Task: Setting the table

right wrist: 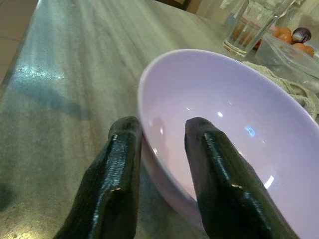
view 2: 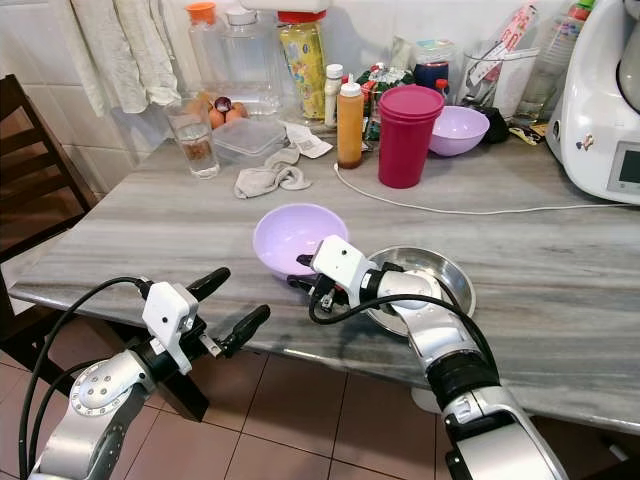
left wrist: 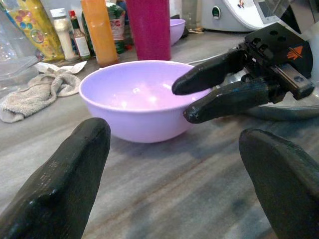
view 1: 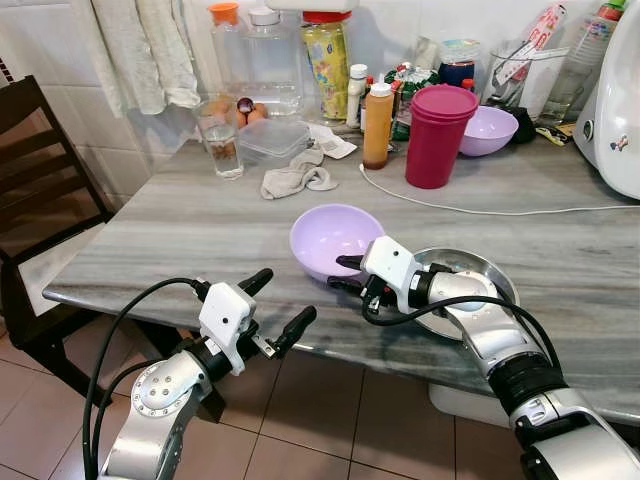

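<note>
A light purple bowl (view 1: 330, 235) stands empty near the front edge of the grey marble table (view 1: 180, 220). My right gripper (view 1: 345, 273) reaches in from the right and is open astride the bowl's near rim. In the right wrist view one finger (right wrist: 122, 164) is outside the bowl (right wrist: 239, 119) and the other lies inside. A round steel plate (view 1: 470, 265) lies just right of the bowl, partly under my right arm. My left gripper (view 1: 287, 295) hangs open off the table's front edge, pointing at the bowl (left wrist: 134, 94), nothing between its fingers.
Along the back stand a magenta tumbler (view 1: 440, 135), a second purple bowl (view 1: 490, 130), an orange sauce bottle (view 1: 377, 125), a glass (view 1: 222, 145), a lidded clear container (view 1: 272, 138) and a white appliance (view 1: 620, 110). A crumpled cloth (view 1: 295, 178) and white cable (view 1: 480, 210) cross mid-table. A dark chair (view 1: 40, 200) stands left.
</note>
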Motion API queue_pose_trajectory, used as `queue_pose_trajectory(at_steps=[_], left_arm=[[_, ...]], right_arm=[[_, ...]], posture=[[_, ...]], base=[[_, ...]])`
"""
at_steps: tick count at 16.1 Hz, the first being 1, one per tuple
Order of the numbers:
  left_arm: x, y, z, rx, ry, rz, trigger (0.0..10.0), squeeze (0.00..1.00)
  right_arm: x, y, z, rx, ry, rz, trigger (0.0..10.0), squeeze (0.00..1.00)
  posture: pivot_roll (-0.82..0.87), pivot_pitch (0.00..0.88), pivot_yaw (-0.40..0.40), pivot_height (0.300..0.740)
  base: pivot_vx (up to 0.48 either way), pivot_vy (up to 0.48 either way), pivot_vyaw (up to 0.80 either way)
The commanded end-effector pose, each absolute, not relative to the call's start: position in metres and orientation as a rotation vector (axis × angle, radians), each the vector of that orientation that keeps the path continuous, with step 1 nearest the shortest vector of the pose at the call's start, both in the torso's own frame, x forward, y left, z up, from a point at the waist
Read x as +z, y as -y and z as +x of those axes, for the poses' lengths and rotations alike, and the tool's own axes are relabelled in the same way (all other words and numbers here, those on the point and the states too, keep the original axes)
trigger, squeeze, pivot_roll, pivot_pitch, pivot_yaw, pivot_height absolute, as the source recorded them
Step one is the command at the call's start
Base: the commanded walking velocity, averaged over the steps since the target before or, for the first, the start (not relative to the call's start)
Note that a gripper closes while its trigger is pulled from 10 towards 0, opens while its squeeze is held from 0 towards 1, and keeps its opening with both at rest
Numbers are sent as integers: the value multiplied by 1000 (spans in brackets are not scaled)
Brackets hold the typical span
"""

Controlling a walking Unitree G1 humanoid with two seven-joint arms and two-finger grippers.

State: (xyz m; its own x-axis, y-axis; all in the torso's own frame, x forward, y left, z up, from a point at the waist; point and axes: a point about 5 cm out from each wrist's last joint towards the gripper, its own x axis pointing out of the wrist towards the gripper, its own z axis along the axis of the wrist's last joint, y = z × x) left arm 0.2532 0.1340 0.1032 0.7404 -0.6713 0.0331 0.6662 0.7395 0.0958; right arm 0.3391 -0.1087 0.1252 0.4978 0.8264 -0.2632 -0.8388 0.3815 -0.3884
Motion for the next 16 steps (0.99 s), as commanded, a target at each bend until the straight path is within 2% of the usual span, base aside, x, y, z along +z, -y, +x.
queue_pose_trajectory(at_steps=[1, 6, 11, 14, 16], left_arm=[[103, -136, 254, -741, 53, 103, 10000, 0], [103, -137, 255, -735, 52, 107, 10000, 0], [107, -137, 254, -771, 64, 88, 10000, 0], [107, -135, 254, -785, 64, 81, 10000, 0], [106, -133, 254, -793, 61, 77, 10000, 0]], right_arm=[[132, 107, 343, 1064, 1, -535, 10000, 1000], [141, 104, 342, 1058, 44, -522, 10000, 1000], [170, 98, 341, 959, 209, -463, 10000, 1000], [182, 107, 338, 757, 255, -459, 10000, 1000], [176, 122, 334, 594, 205, -442, 10000, 1000]], posture=[[-217, 22, 97, 740], [-215, 18, 98, 740], [-220, 16, 102, 740], [-232, 19, 106, 740], [-240, 20, 107, 740]], base=[[0, 0, 0], [0, 0, 0], [0, 0, 0], [0, 0, 0], [0, 0, 0]])
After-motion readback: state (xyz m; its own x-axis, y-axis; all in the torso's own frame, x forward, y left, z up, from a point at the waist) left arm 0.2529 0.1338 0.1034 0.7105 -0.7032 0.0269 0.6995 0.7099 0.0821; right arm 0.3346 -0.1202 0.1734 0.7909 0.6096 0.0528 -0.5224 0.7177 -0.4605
